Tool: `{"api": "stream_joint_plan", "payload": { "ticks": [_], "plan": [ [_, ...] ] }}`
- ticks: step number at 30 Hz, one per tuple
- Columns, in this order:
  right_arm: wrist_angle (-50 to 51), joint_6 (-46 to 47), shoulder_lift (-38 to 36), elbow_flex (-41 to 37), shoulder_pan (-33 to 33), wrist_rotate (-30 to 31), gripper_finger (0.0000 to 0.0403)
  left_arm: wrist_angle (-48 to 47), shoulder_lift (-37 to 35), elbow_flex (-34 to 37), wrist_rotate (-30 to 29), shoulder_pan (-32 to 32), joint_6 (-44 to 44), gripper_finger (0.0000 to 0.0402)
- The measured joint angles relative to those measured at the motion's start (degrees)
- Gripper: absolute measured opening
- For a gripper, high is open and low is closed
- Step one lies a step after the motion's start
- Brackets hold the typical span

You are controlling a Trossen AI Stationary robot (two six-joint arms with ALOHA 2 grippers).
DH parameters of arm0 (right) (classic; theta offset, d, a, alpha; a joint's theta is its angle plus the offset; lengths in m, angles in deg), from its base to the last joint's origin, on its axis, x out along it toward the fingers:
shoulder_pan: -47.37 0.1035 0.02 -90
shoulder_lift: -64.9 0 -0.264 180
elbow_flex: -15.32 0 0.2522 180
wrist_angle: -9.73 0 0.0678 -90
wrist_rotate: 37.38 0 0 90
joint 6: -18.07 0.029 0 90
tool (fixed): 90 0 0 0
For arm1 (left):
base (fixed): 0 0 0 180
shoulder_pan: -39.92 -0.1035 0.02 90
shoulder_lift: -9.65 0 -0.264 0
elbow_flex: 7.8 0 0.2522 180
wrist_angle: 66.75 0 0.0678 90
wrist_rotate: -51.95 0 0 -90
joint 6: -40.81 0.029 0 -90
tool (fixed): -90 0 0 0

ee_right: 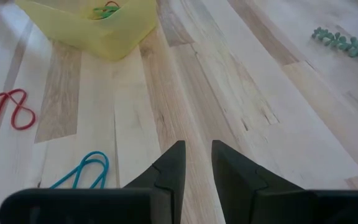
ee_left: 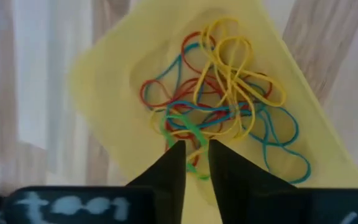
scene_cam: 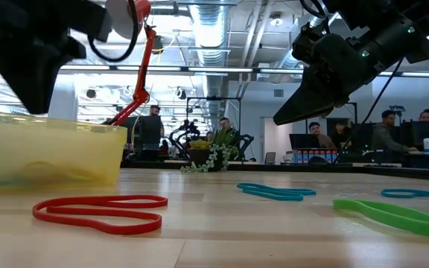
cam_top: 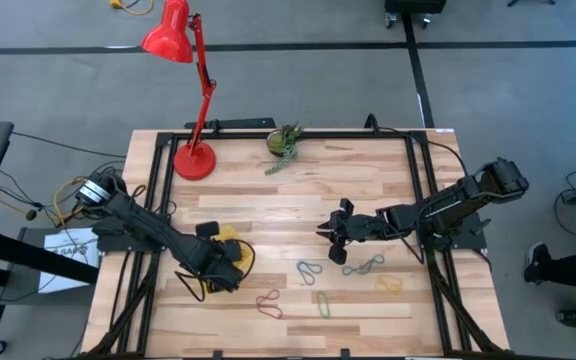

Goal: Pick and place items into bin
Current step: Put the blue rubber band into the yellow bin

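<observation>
the bin [ee_left: 123,74] sits right under the left gripper [ee_left: 196,163], holding a tangle of bands [ee_left: 229,99] in yellow, blue, red and green. the left fingers [ee_left: 173,171] stand a narrow gap apart with nothing between them, tips just over a green loop in the pile. more bands lie loose on the table [cam_top: 368,190]: a red one [cam_top: 269,304] near the bin, a blue one [cam_top: 311,269] and a green one [cam_top: 323,303] between the two grippers. the right gripper [cam_top: 331,232] hangs above bare wood, well clear of the bin, its fingers [ee_right: 173,165] slightly apart and empty. further off stand a red lamp [cam_top: 183,60] and a small plant [cam_top: 284,141] by the far edge.
</observation>
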Motion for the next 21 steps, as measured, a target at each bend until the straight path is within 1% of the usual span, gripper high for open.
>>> {"api": "stream_joint_plan", "payload": {
  "ticks": [2,4,6,8,10,12,14,17,18,19,21],
  "plan": [
    [0.00,0.00,0.00,0.00,0.00,0.00,0.0073,2.11,0.00,1.35,0.74,-0.04,0.89,0.0075],
    [0.02,-0.02,0.00,0.00,0.00,-0.02,0.0073,3.56,0.00,1.86,0.10,-0.02,2.52,0.0083],
    [0.02,0.00,0.00,0.00,0.00,-0.23,0.0073,5.33,0.00,1.78,-1.84,-0.02,3.17,0.0086],
    [0.06,-0.02,0.00,0.00,0.05,-1.55,0.0073,7.38,0.00,1.47,-5.73,0.02,3.86,0.0086],
    [0.07,0.00,0.00,0.00,0.13,-5.01,0.0073,10.38,0.00,1.27,-11.70,0.00,5.04,0.0083],
    [0.09,0.00,0.00,0.00,0.17,-9.93,0.0073,13.40,0.00,1.21,-18.54,0.00,7.46,0.0079],
    [0.09,0.02,0.00,0.00,0.88,-13.29,0.0073,16.68,-0.01,1.21,-26.31,-0.04,10.25,0.0075],
    [-1.32,0.02,1.92,0.02,3.20,-12.81,0.0073,22.39,-0.01,1.21,-40.25,-0.16,12.27,0.0070],
    [-1.71,0.02,2.57,-0.09,4.21,-12.02,0.0073,24.24,-0.02,1.21,-43.88,-0.35,12.14,0.0069],
    [-3.75,0.02,3.50,-0.14,5.19,-11.39,0.0073,26.04,-0.02,1.20,-46.23,-0.65,11.64,0.0069],
    [-10.12,0.02,6.86,0.14,6.91,-10.11,0.0073,28.91,-0.02,1.17,-47.58,-1.45,10.13,0.0069]
  ]
}}
